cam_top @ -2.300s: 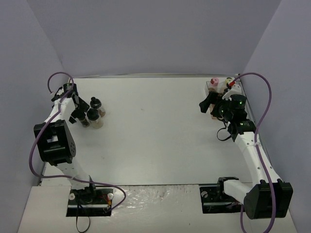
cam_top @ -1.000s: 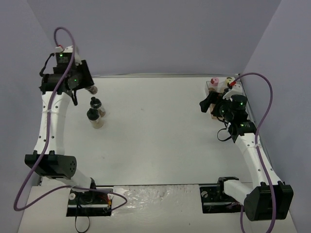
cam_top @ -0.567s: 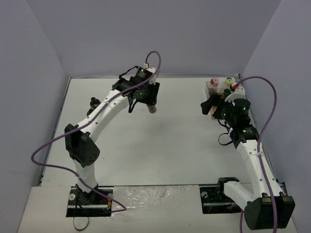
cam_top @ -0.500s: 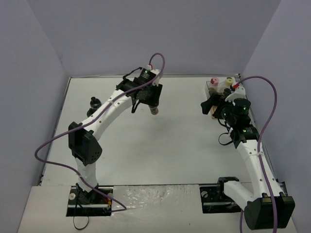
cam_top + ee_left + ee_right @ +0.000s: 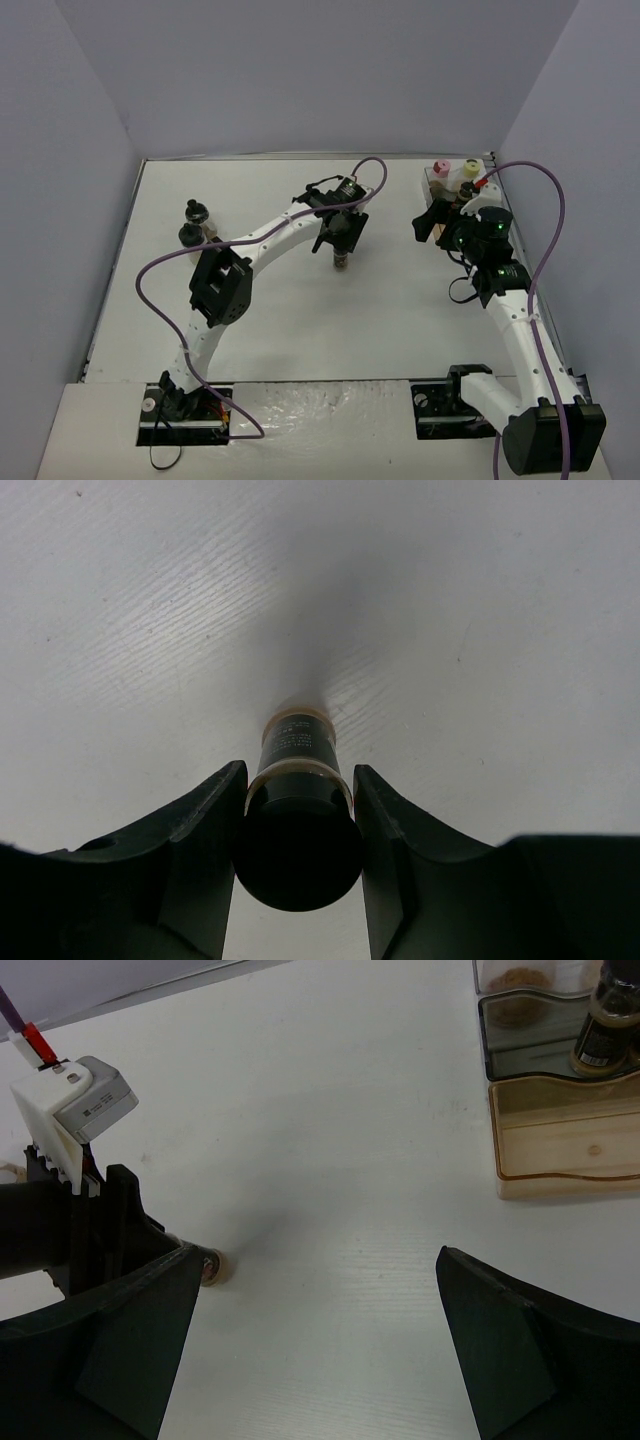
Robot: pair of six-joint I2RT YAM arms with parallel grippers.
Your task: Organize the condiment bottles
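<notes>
Left gripper (image 5: pixel 341 240): clenched on the black cap of the held bottle (image 5: pixel 341 262); in the left wrist view its fingers (image 5: pixel 200 850) press either side of that cap; the bottle is upright, cap uppermost, with a dark label band between pale rings; it sits below the gripper over the middle of the white desk (image 5: pixel 300 320); whether its base touches the desk cannot be told.

Right gripper (image 5: pixel 428 222): released, jaws spread wide, grasping nothing; just beside the tray (image 5: pixel 431 183).

Tray: clear, smoky grey and amber-brown plastic compartments, at the far right corner of the desk; pink-capped bottle (image 5: pixel 438 167) and yellow-capped bottle (image 5: pixel 470 166) stand upright at its far end; in the right wrist view a dark labelled bottle (image 5: pixel 603 1030) stands in one compartment, black cap at the top edge of the frame.

Far black-capped bottle (image 5: pixel 196 211) and near black-capped bottle (image 5: pixel 189 236): upright, close together near the left edge of the desk; well apart from both grippers.
</notes>
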